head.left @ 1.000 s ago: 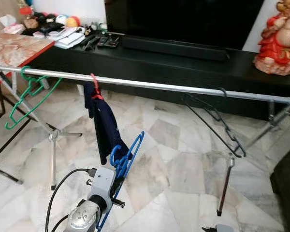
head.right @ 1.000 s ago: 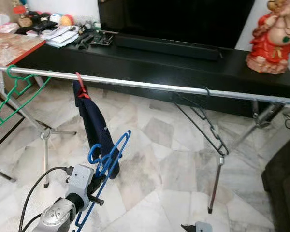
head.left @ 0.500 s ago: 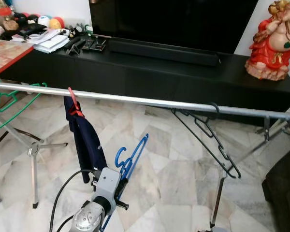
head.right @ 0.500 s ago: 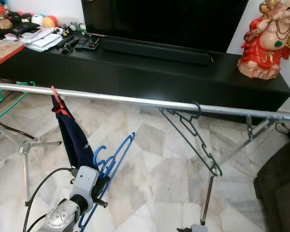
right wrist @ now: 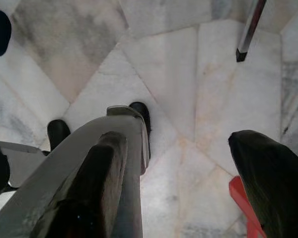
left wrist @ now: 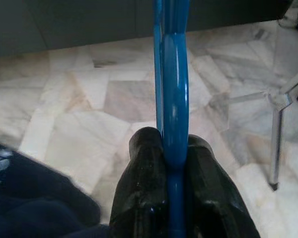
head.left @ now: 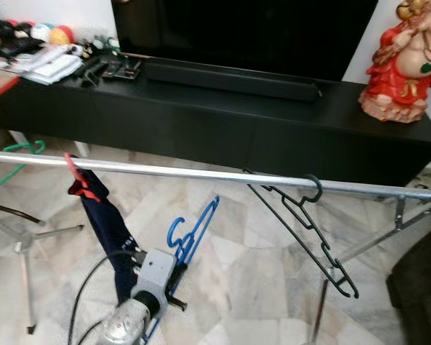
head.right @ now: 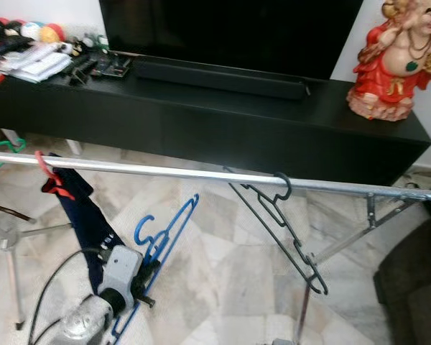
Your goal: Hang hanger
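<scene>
Left gripper (left wrist: 173,148): low and nearest, fingers (left wrist: 144,183) clamped on the blue hanger (head.left: 194,233); hanger's lower end cut off by the frame edge, hook up, below the rail and not touching it.
Right gripper (right wrist: 184,163): pointing down at the marble floor (right wrist: 188,64), fingers spread wide with nothing between; red fragment by one finger, too cropped to identify.
Navy garment (head.left: 104,230): on a red hanger (head.left: 79,180), lower part hidden behind the left arm.
Rail (head.left: 201,175): silver, crossing the view; black hanger (head.left: 302,226) hooked on at right, green hanger (head.left: 18,151) at left, mostly cut off.
TV cabinet (head.left: 223,122): black, beyond the rail; soundbar (head.left: 230,77), red figurine (head.left: 402,61), blurred clutter (head.left: 50,57) on top.
</scene>
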`<state>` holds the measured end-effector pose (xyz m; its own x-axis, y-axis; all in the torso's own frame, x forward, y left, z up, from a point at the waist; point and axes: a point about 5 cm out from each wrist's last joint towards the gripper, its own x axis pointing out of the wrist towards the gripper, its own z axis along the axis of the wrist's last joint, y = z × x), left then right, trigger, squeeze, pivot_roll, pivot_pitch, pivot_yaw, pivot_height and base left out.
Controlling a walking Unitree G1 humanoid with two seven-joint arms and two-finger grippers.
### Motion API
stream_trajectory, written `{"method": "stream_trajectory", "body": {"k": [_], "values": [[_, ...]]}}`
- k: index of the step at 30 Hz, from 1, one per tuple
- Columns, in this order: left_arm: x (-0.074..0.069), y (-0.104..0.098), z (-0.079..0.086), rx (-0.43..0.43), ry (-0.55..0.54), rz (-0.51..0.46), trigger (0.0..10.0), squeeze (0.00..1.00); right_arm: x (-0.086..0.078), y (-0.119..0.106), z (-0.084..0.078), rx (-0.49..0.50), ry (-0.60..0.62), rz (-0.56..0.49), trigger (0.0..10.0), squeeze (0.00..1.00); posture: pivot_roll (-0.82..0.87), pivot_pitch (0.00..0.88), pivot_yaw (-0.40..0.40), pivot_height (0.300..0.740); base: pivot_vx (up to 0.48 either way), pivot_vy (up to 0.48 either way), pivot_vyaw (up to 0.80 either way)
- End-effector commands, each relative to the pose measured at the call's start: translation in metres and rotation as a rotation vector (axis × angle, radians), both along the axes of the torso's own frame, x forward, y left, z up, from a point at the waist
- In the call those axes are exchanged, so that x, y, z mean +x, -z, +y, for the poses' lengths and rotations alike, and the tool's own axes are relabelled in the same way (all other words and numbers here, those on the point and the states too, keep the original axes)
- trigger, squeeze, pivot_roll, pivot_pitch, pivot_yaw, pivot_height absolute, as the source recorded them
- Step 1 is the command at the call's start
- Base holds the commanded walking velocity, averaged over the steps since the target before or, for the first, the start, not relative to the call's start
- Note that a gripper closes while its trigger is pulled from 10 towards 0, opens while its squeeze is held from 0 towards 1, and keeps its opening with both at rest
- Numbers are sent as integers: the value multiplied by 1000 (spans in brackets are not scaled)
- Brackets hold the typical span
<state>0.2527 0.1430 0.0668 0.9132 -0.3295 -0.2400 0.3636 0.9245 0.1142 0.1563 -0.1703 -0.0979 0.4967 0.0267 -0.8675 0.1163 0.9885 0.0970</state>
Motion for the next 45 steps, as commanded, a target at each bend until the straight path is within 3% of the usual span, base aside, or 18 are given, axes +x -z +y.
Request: {"method": "stream_trajectory", "body": {"k": [1, 6, 10, 16, 20, 26, 31, 35, 38, 45], "values": [[2, -9, 1, -25, 0, -52, 10000, 0, -8, 4, 2, 9, -7, 33, 10000, 0, 62, 182, -81, 740, 0, 0, 0], [14, -21, 2, -59, -23, -113, 10000, 0, -7, 3, 1, 7, -6, 29, 10000, 0, 62, 182, -82, 740, 0, 0, 0], [26, -27, -5, -22, 31, -118, 10000, 0, -7, 3, 1, 2, -9, 28, 10000, 0, 54, 177, -88, 740, 0, 0, 0], [44, -36, -2, -3, -45, -136, 10000, 0, -7, 3, 0, 4, -9, 28, 10000, 0, 56, 179, -88, 740, 0, 0, 0], [56, -47, -10, -67, -50, -156, 10000, 0, -5, 2, -1, 9, -12, 21, 10000, 0, 51, 189, -84, 740, 0, 0, 0], [71, -63, -24, -50, 23, -187, 10000, 0, -4, 2, 1, 10, -11, 16, 10000, 0, 26, 187, -46, 740, 0, 0, 0], [79, -67, -22, -13, 14, -174, 10000, 0, -5, 2, 2, 17, 11, 13, 10000, 0, 27, 187, -32, 740, 0, 0, 0], [93, -74, -8, -24, -124, -126, 10000, 0, -7, 3, 3, 29, 33, 21, 10000, 0, 32, 184, -19, 740, 0, 0, 0], [96, -73, -6, -36, -171, -99, 10000, 0, -7, 3, 3, 32, 34, 26, 10000, 0, 33, 183, -19, 740, 0, 0, 0], [98, -63, -13, -46, -193, -38, 10000, 0, -4, 2, 0, 19, 42, 19, 10000, 0, 31, 177, -25, 740, 0, 0, 0]]}}
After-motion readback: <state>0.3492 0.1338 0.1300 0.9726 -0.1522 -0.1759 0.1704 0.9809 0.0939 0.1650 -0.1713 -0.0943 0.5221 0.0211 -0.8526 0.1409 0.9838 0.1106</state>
